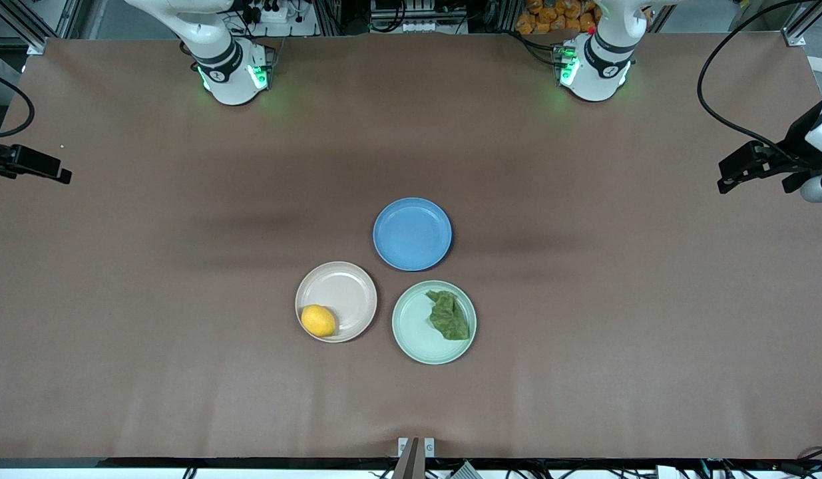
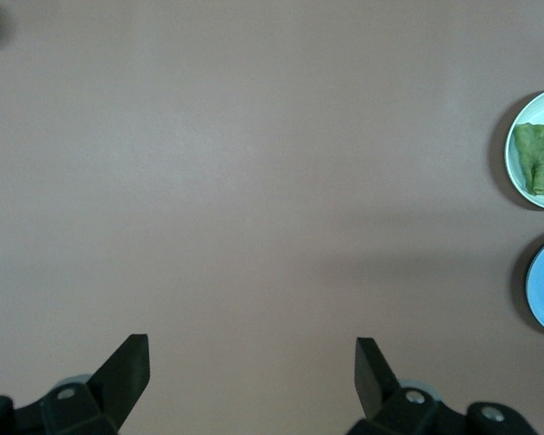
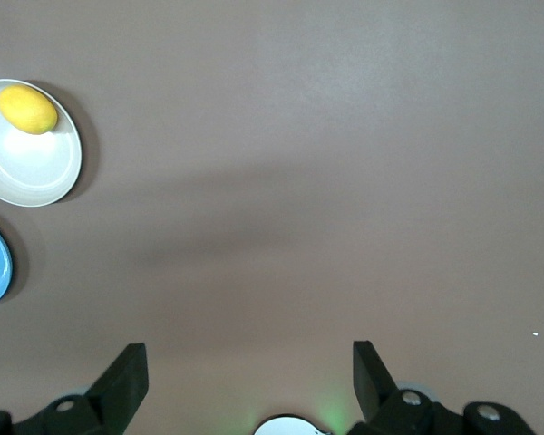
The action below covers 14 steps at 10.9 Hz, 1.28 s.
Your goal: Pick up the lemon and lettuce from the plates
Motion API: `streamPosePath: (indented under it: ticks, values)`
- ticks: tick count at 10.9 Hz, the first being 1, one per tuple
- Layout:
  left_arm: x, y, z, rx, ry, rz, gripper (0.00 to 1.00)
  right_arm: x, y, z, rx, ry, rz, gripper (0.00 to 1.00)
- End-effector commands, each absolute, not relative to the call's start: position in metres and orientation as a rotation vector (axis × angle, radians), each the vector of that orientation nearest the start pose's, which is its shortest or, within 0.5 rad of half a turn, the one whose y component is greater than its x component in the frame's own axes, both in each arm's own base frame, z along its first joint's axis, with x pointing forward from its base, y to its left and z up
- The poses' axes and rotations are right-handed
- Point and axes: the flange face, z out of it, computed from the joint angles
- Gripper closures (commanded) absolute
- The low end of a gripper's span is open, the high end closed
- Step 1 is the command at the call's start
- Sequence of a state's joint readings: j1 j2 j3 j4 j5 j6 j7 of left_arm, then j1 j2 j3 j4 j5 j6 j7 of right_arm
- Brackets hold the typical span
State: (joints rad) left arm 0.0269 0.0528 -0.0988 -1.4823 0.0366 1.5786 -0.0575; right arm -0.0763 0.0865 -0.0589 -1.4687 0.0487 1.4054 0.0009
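the lemon (image 1: 318, 320) lies on the beige plate (image 1: 344, 286) and the lettuce (image 1: 450, 315) on the mint plate (image 1: 417, 332), untouched, since the left gripper (image 2: 252, 367) and right gripper (image 3: 250, 372) wait over bare worktop (image 1: 584, 266) with fingers released.

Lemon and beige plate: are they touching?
Touching. The front view shows the lemon resting inside the beige plate, against its rim nearest the camera.
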Motion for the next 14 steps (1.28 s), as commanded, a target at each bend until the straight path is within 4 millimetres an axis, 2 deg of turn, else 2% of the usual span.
streamPosePath:
  ticks: [1,4,7,10,12,14]
  values:
    - [0.570,-0.036,0.639,-3.122,0.030,-0.079,0.00,0.560,-0.071,0.614,-3.076,0.215,0.232,0.00]
    - [0.573,-0.034,0.636,-3.122,0.042,-0.072,0.00,0.560,-0.072,0.614,-3.077,0.218,0.230,0.00]
    - [0.586,-0.048,0.609,-3.131,0.076,-0.002,0.00,0.560,-0.072,0.613,-3.078,0.216,0.235,0.00]
    - [0.598,-0.098,0.588,-3.133,0.182,-0.009,0.00,0.560,-0.090,0.608,-3.069,0.265,0.245,0.00]
    - [0.608,-0.141,0.573,-3.137,0.284,-0.075,0.00,0.559,-0.103,0.605,-3.058,0.301,0.252,0.00]
    - [0.621,-0.193,0.543,-3.137,0.403,-0.158,0.00,0.560,-0.102,0.604,-3.058,0.299,0.255,0.00]
